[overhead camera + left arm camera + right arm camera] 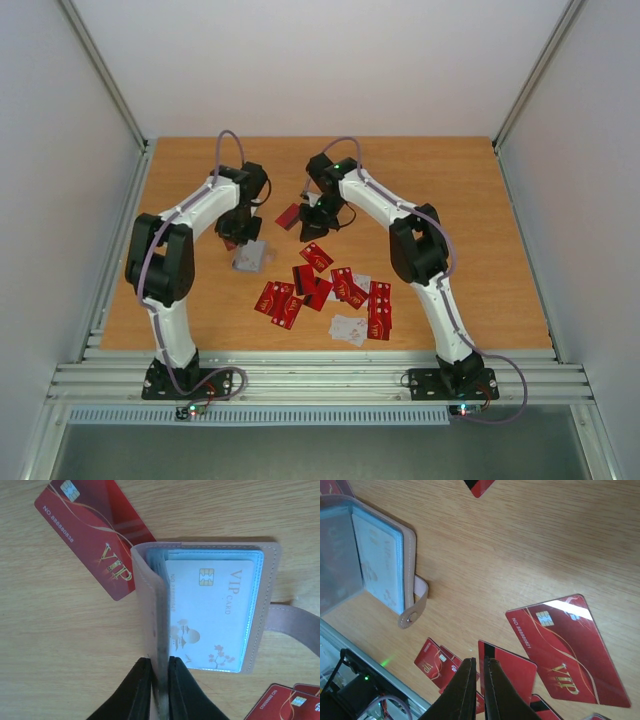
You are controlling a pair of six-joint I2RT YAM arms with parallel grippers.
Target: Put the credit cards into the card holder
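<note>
The bench carries all task items. The card holder lies open directly ahead of the left tool, which is clamped on an upright leaf at the holder's near edge, with the rest of the holder flat on the bench beyond the tips. The right tool has its jaws closed with nothing visible between them. It hangs over the bench, apart from the holder and with loose cards beside and beyond its tips. Progress is judged early: one white VIP card sits in the facing clear sleeve, while roughly a dozen credit cards lie scattered on the bench, mostly nearer the tools than the arm bases. One red VIP card lies beyond the left tool, its corner tucked under the holder's cover. The holder has a pinkish-tan cover, a stack of pale blue-tinted sleeves and a closing strap with a snap, currently undone.
</note>
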